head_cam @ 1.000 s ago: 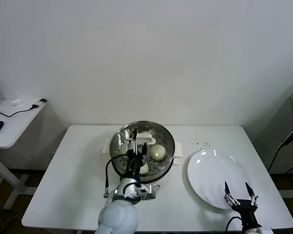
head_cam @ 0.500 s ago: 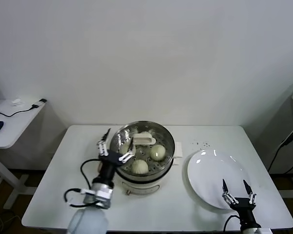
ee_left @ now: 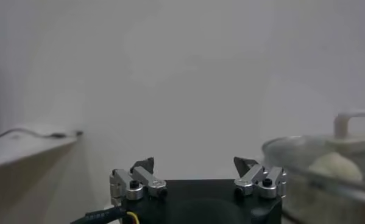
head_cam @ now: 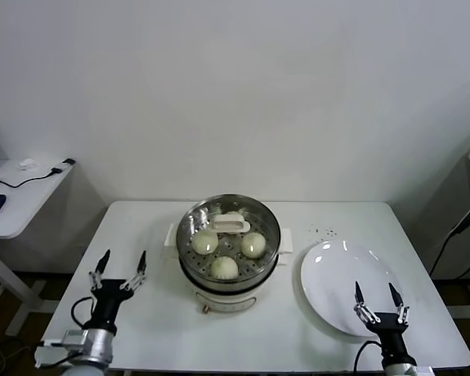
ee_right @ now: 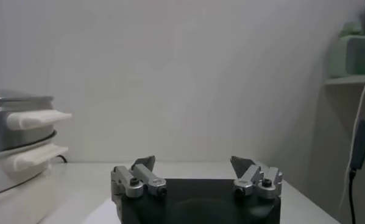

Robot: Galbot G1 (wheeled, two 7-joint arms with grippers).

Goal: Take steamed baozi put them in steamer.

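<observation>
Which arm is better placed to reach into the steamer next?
Probably the left. The left gripper, open, sits nearer the steamer. The right gripper, also open, is farther off at the near edge of the plate.

Steamer (head_cam: 229, 235): shiny steel. Baozi (head_cam: 224, 268): smooth matt dough. Plate (head_cam: 346, 286): glossy white. Table (head_cam: 141, 227): matt white.
</observation>
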